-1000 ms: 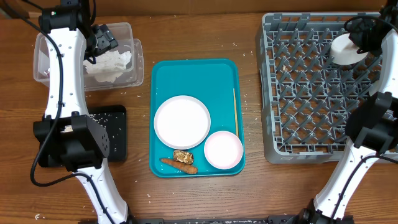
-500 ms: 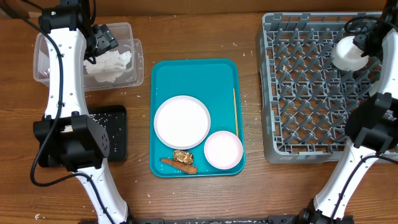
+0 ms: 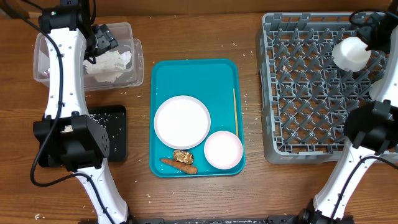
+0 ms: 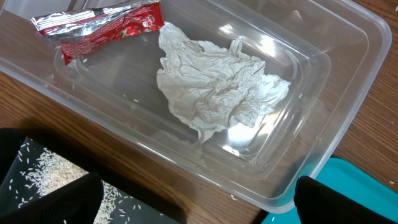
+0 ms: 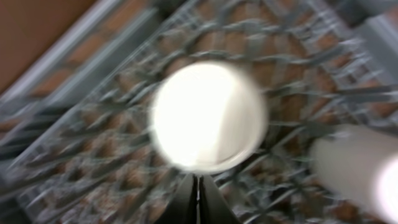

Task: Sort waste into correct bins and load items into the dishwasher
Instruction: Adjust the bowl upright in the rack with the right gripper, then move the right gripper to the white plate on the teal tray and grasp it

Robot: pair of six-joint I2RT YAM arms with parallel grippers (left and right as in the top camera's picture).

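Note:
My left gripper [image 4: 199, 205] hangs open over the middle of the clear tub [image 4: 336, 81], its fingertips [image 4: 53, 199] wide apart. In the tub lie the crumpled white napkin [image 4: 217, 87] and the red wrapper [image 4: 102, 28]. Beside it the black tray [image 3: 112, 130] holds rice grains [image 4: 34, 177]. My right gripper [image 5: 199, 190] is shut and empty, clear of the small white cup [image 5: 208, 115], which sits in the back right of the grey dish rack [image 3: 311, 93]. A white plate [image 3: 182, 121], a bowl [image 3: 223, 150], a brown lump [image 3: 182, 156] and a carrot piece [image 3: 178, 165] sit on the teal tray [image 3: 193, 74].
A thin wooden stick [image 3: 234, 112] lies along the teal tray's right side. Loose rice grains dot the wooden table [image 3: 249, 37] around the trays. The right wrist view is blurred by motion.
My right gripper has nudged the cup in the rack and lifted away from it. The left arm has not moved.

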